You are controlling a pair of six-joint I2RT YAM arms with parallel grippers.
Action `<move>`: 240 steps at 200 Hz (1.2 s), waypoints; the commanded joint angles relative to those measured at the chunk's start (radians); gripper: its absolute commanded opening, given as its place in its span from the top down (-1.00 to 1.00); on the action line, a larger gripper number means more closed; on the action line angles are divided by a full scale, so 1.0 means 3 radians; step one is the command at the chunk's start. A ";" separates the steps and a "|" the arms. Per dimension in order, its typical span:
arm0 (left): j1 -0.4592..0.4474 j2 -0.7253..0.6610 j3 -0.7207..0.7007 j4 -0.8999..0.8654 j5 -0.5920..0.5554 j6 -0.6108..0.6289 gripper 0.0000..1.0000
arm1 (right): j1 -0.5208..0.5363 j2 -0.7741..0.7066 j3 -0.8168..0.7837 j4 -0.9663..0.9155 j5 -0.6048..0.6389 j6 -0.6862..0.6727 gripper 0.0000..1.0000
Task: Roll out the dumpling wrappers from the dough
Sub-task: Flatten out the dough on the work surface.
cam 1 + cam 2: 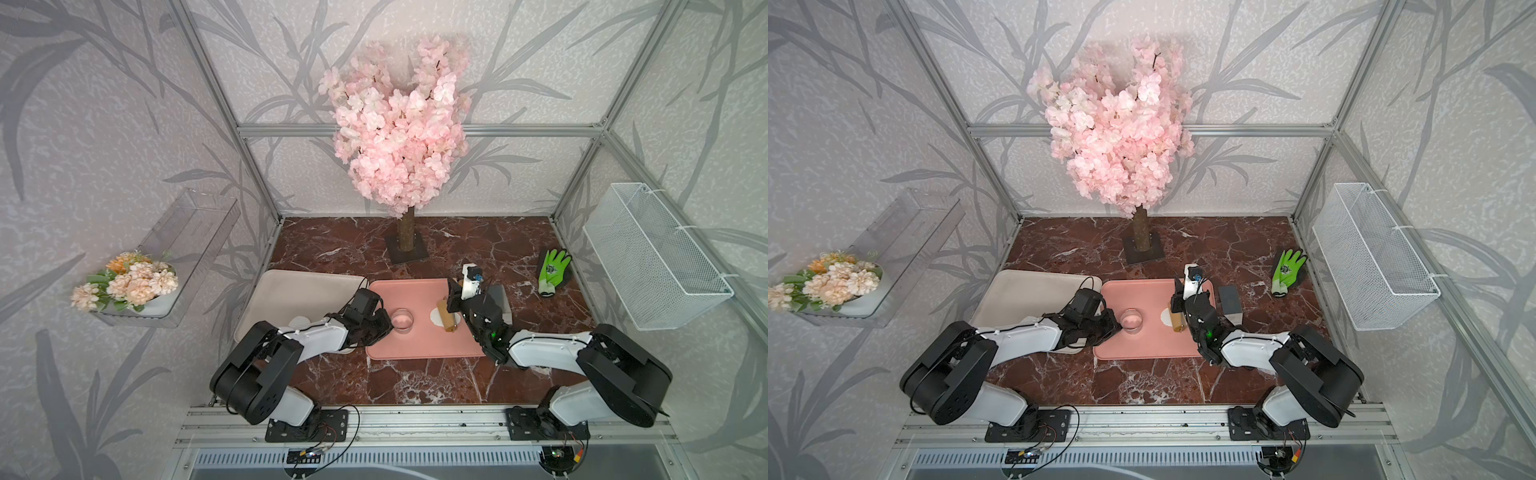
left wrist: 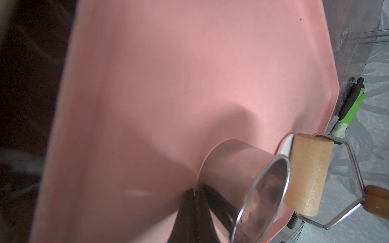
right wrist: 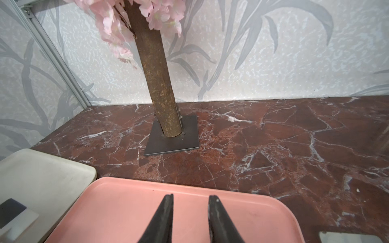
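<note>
Pink tray (image 1: 419,345) on the marbled desk (image 1: 415,382) is what I place everything by. At the tray's left edge the left end effector (image 1: 386,328) is clenched on nothing. The left wrist view shows its fingertips (image 2: 189,210) pressed together at the foot of the shiny ring cutter (image 2: 242,168), which both top views show standing in the left part of the tray.

Toward the tray's right side the dough (image 1: 434,318), a thin white oval, lies under the wooden rolling pin (image 1: 446,320). The left wrist view catches only a sliver of dough, but also the pin's wire frame and brown handle.

The right end effector (image 3: 190,196) hangs there, and its wrist view shows parted tips with bare tray between them. Whether the handle is gripped farther back, I cannot tell.

Left of the tray, in a top view, a dumpling wrapper (image 1: 299,322) peeks out beside the arm on the beige tray (image 1: 299,291). Right of the pink tray lies a green glove (image 1: 552,272), and beyond it stands the blossom tree (image 1: 406,232).
</note>
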State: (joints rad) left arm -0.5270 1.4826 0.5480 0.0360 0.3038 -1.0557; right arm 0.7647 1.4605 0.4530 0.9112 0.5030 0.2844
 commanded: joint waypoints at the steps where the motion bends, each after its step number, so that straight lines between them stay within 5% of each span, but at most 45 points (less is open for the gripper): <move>1: 0.0013 0.0167 -0.0144 -0.0588 -0.0180 0.0047 1.00 | -0.0013 0.0032 -0.0247 -0.0089 0.0337 -0.0086 1.00; 126: 0.0016 0.0243 -0.0129 -0.0576 -0.0164 0.0065 1.00 | -0.0023 -0.0353 -0.0580 -0.0258 0.0793 -0.0258 1.00; 197: 0.0014 0.0186 -0.0163 -0.0570 -0.0171 0.0047 1.00 | -0.0023 -0.0901 0.0036 -0.0533 0.0195 -0.0564 1.00; 240: 0.0016 0.0200 -0.0165 -0.0547 -0.0168 0.0033 1.00 | -0.0023 -0.0534 0.0093 -0.0264 -0.0075 -0.0465 1.00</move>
State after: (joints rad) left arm -0.5270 1.4925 0.5545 0.0402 0.3088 -1.0550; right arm 0.7544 1.2354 0.4755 0.7601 0.5476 0.1390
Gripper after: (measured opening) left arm 0.042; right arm 0.305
